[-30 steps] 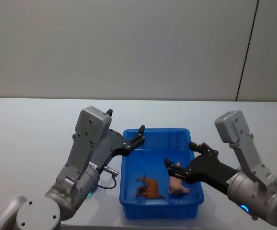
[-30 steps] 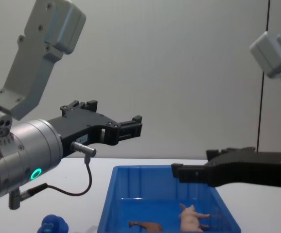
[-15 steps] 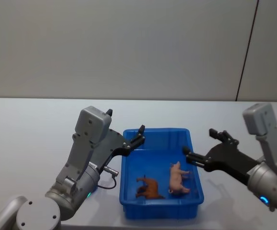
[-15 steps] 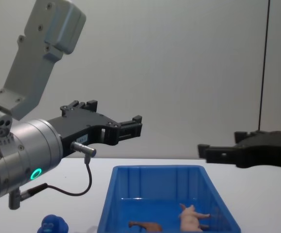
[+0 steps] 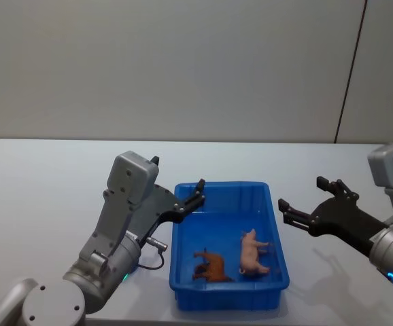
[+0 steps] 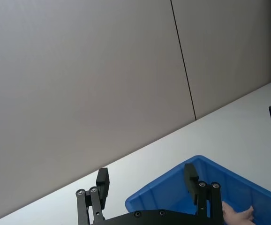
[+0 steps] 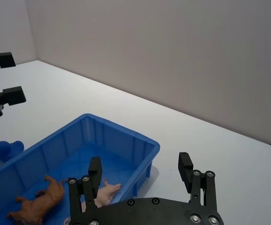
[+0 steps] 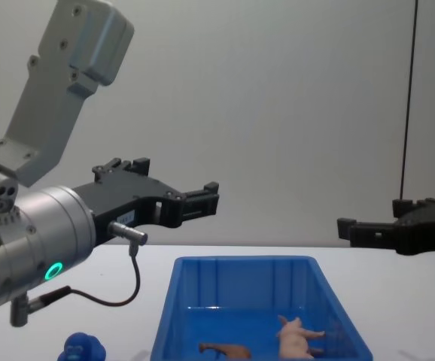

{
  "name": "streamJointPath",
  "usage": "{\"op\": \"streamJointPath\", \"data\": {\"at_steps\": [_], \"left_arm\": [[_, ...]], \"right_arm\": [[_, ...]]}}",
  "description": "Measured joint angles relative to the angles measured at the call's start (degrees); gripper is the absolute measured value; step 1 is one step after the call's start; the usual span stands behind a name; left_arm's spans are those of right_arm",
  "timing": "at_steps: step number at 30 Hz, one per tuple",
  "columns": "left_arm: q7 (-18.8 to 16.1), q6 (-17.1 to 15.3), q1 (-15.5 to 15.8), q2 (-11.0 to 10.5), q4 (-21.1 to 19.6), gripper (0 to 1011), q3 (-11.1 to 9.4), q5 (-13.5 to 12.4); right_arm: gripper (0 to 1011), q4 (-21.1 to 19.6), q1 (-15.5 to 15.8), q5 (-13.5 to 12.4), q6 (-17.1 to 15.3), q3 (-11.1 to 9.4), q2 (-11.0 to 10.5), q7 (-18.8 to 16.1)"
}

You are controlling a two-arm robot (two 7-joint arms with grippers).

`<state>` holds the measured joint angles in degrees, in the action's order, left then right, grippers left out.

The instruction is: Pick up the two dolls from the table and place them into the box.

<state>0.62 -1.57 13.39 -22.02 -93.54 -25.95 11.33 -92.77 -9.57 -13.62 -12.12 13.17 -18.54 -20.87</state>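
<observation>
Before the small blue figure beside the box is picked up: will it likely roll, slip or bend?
The blue figure looks rounded, so it may roll if pushed and could slip from a loose grip. It is small next to the box, so probably light. It looks like moulded plastic, likely stiff.

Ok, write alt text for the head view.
A blue box holds a pink pig and a brown animal. The open left gripper hovers above its left rim; the open right gripper hangs beside its right side.
</observation>
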Motion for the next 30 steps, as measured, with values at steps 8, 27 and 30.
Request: {"op": "streamJointPath", "data": {"at_steps": [8,27,30], "left_arm": [[-2.19,-4.03,-1.87,-1.55,-2.93,1003,0.43,0.15],[-8.41,-9.56,-10.12,-8.38,-9.39,1003,2.75,6.77],[-8.04,-9.64,-10.74,-9.01,-9.22,1003,3.11,7.74]], "right_arm": [[1001,0.55,-0.18,-0.29,0.64,-0.44,-0.40,-0.05],[1001,0.98,-0.29,-0.53,1.11,-0.78,-0.70,-0.10],[1001,1.00,-0.31,-0.54,1.14,-0.79,-0.71,-0.10]]}}
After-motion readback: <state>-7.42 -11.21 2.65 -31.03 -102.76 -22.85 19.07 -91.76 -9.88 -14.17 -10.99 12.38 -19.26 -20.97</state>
